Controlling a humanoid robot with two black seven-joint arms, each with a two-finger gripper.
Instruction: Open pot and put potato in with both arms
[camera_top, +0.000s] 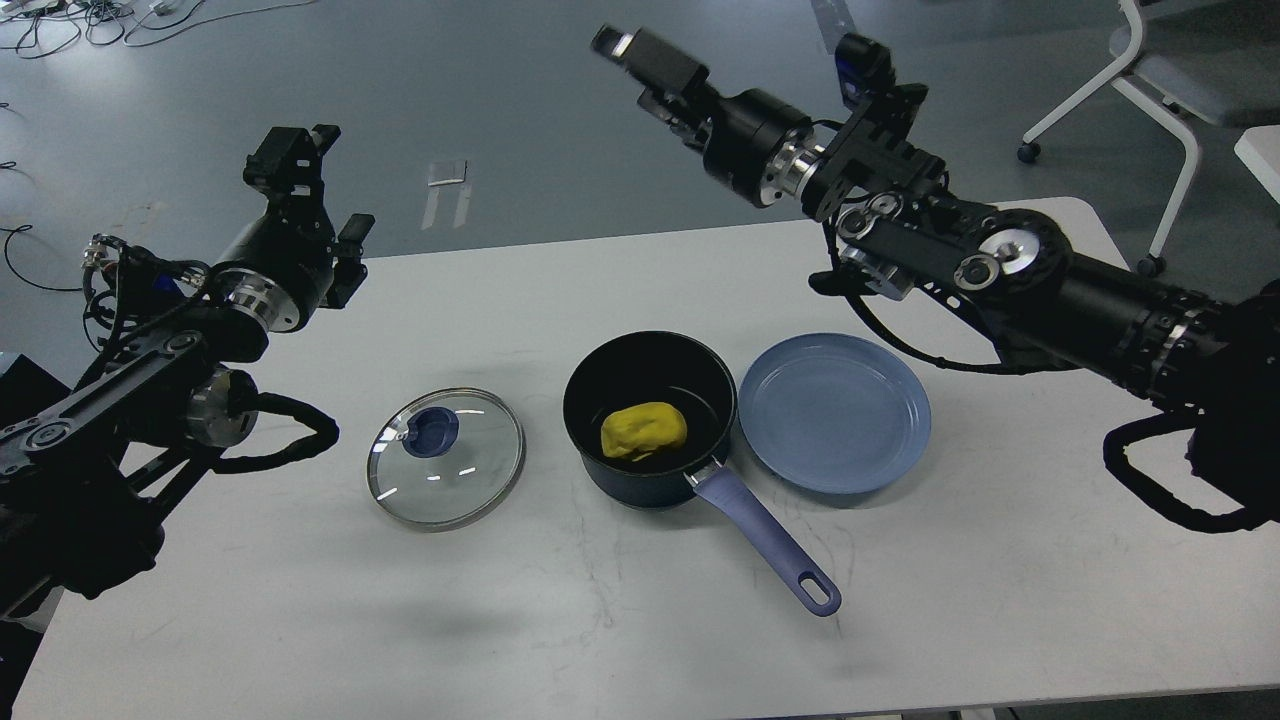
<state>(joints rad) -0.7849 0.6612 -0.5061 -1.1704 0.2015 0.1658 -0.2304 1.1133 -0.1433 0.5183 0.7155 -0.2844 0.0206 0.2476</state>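
Frame centre: smooth yellow oval potato (643, 431) inside round dark pot (650, 415) on white tabletop (600, 620), beside glass lid (446, 457) and matte blue plate (834, 412); left hand (300, 190) spread, right hand (640, 55) spread too.

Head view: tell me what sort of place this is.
Probably a robotics lab or office test space, not a kitchen. The pot and glass lid sit on a plain white table, loose cables trail over the grey floor, and a wheeled office chair stands behind.
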